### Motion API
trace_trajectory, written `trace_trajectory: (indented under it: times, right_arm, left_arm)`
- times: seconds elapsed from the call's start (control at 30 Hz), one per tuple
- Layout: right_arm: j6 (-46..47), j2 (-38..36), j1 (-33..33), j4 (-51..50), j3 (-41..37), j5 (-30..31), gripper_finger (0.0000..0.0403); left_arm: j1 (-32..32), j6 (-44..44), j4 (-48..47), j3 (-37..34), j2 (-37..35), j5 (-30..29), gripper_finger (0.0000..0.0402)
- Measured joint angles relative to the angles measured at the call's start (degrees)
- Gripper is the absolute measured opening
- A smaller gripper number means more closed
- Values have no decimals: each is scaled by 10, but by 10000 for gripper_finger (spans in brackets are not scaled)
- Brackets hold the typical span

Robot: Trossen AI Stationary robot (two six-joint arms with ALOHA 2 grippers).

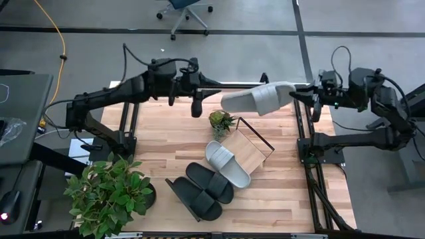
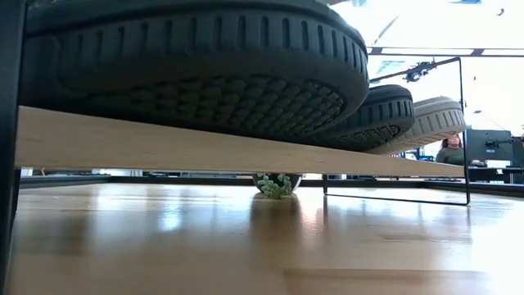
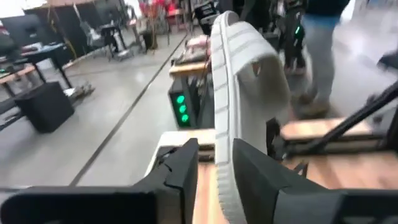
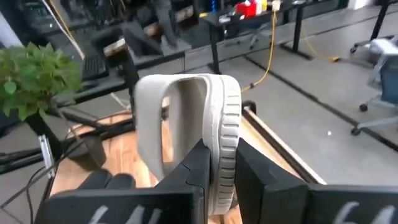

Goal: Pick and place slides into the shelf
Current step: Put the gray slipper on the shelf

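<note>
Slides: we saw two matte black ones [image 1: 202, 189] and one ribbed grey [image 1: 227, 162] lying on the tilted light-wood shelf [image 1: 251, 151]. At twelve o'clock, the right [image 1: 292, 95] gripper clamped the fourth grey slide [image 1: 259, 98] aloft.

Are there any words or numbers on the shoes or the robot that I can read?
No, none can be read in any view.
Grey slide held up in the right gripper: grooves only, no letters.
Black slides and the other grey slide on the shelf: plain straps, tread pattern only.
Both arms: no readable labels.
Green lights in the room behind show as blurs, not text.
</note>
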Motion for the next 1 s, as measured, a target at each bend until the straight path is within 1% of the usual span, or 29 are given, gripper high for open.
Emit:
trace_trajectory:
  times: [0.07, 0.13, 0.27, 0.33, 0.4, 0.47, 0.53, 0.67, 0.77, 1.0]
  right_arm:
    - [-1, 9, 0, -5, 0, -10, 27]
    - [-6, 20, 0, -8, 0, -14, 27]
    - [-27, 46, 0, -5, 0, -27, 28]
    - [-38, 61, 0, 2, 0, -34, 28]
    - [-47, 75, 0, 16, 0, -45, 27]
    - [-54, 87, 0, 35, 0, -58, 28]
    - [-63, 95, 0, 53, 0, -69, 28]
    - [-71, 108, 0, 57, 1, -80, 28]
    - [-73, 114, 0, 56, 1, -94, 28]
    - [-78, 125, 20, 70, 1, -95, 28]
  left_arm:
    - [0, 16, -66, 42, 2, -10, 111]
    - [0, 16, -110, 80, 5, -14, 139]
    - [1, -9, -201, 141, 10, -15, 197]
    - [0, -23, -229, 160, 14, -11, 222]
    - [0, -39, -270, 170, 17, 5, 242]
    - [0, -52, -281, 171, 25, 12, 256]
    - [0, -62, -309, 170, 29, 19, 264]
    - [0, -66, -325, 171, 42, 36, 267]
    - [0, -66, -323, 171, 53, 44, 262]
    - [0, -66, -325, 171, 78, 54, 248]
